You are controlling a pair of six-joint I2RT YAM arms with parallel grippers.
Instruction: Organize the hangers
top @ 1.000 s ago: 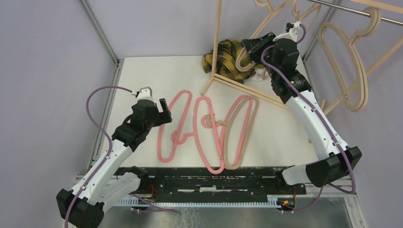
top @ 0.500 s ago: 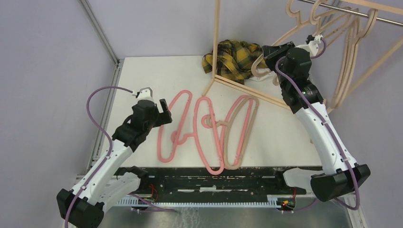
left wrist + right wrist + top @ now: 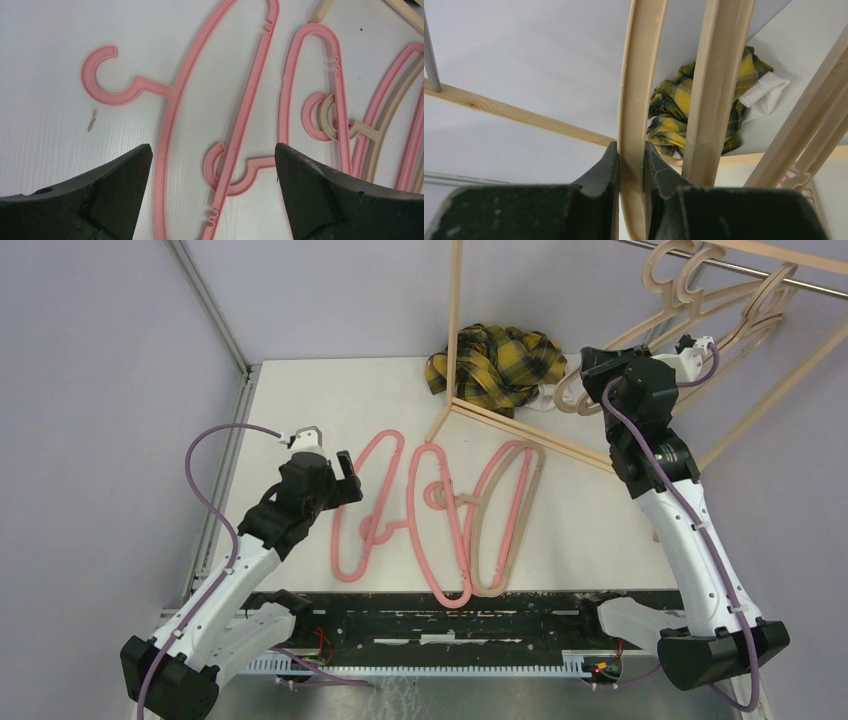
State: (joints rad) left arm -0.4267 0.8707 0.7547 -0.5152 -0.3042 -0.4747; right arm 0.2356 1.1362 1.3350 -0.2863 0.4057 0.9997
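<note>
Tan hanger [image 3: 631,100] tight between right jaws, clear only at wrist; left jaws wide over pink hangers [image 3: 155,86].

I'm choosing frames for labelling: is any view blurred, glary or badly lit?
Top external: even soft light, no glare on the white table. Left wrist: pink hangers sharp, left gripper nearly black. Right wrist: tan hanger in the right gripper looms close yet sharp; plaid cloth behind is legible.
</note>
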